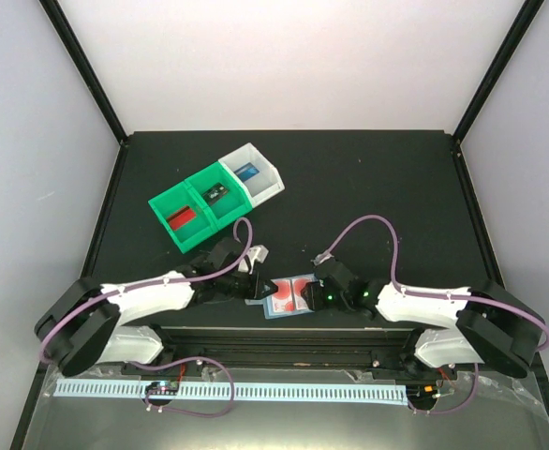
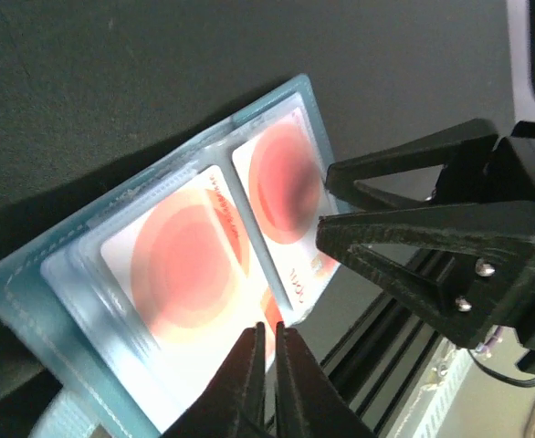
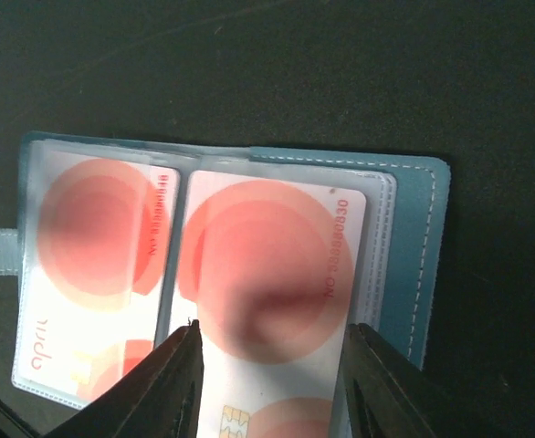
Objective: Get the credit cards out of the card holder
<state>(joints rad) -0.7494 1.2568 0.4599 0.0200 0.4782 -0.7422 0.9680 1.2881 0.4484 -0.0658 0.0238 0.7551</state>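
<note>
The pale blue card holder [image 1: 273,310] lies open on the black table near the front edge, between my two grippers. In the right wrist view its blue border [image 3: 415,246] frames two clear pockets. Each pocket holds a white card with round red marks, one on the left [image 3: 94,237] and one on the right [image 3: 267,265]. My right gripper [image 3: 272,365] is open, its fingers either side of the right card's near end. My left gripper [image 2: 269,333] is shut, its tips on the holder's [image 2: 30,301] near edge. I cannot tell whether they pinch anything.
Two green bins [image 1: 197,208] and a white bin [image 1: 252,175] stand joined at the back left. They hold a red card [image 1: 183,218], a black card [image 1: 218,192] and a blue card [image 1: 246,172]. A black rail runs just in front of the holder.
</note>
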